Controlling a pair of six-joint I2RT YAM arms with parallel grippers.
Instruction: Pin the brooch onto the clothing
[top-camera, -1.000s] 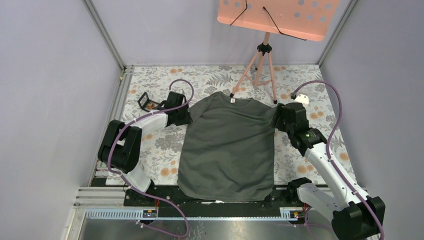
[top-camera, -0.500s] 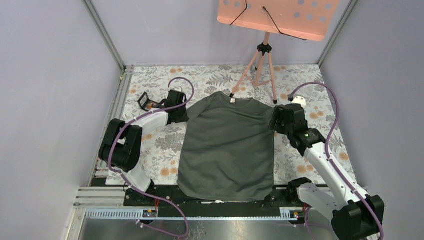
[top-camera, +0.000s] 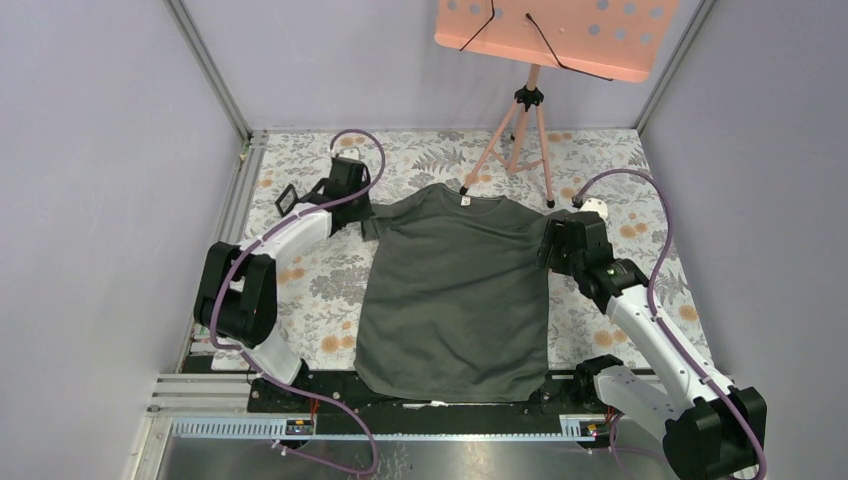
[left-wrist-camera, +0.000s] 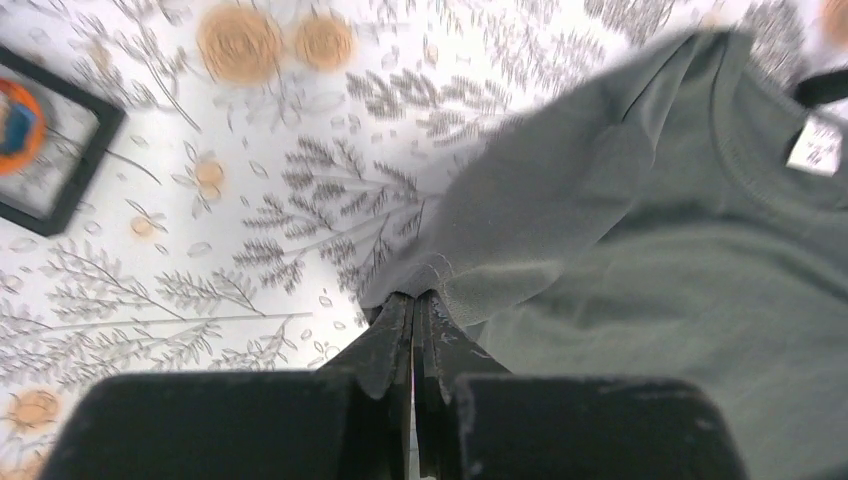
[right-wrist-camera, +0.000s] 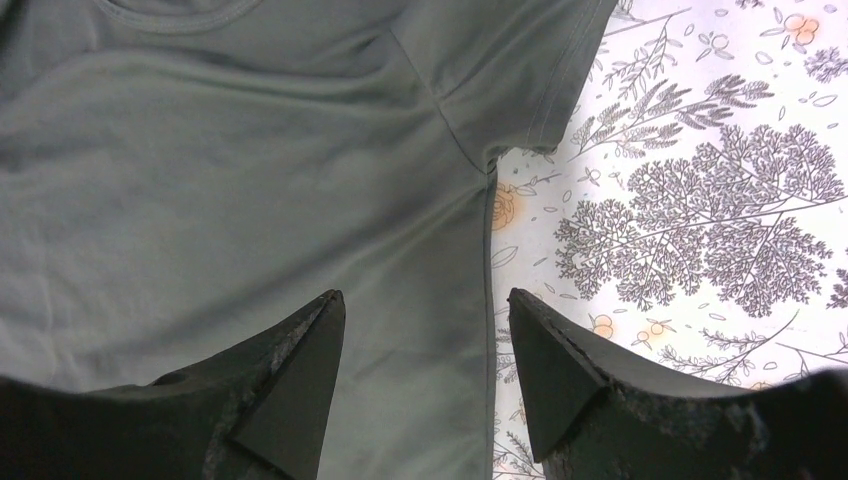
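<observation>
The dark grey-green T-shirt (top-camera: 455, 290) lies flat on the floral cloth, its white neck label (top-camera: 465, 200) at the far end. My left gripper (top-camera: 362, 213) is shut on the hem of the shirt's left sleeve (left-wrist-camera: 470, 290), the pinch showing in the left wrist view (left-wrist-camera: 415, 298). A small black square case (top-camera: 288, 199) lies left of it; in the left wrist view the case (left-wrist-camera: 85, 165) holds an orange round brooch (left-wrist-camera: 32, 150) with a blue piece on it. My right gripper (top-camera: 548, 250) is open and empty above the shirt's right side seam (right-wrist-camera: 425, 310), below the right sleeve (right-wrist-camera: 520, 70).
A pink music stand on a tripod (top-camera: 525, 110) stands behind the shirt's collar. Grey walls and metal rails close in the floral table cloth (top-camera: 320, 290) on three sides. The arm bases sit along the near edge.
My left gripper has moved away and to the left with the sleeve, lifting it. The right gripper has shifted slightly toward the shirt.
</observation>
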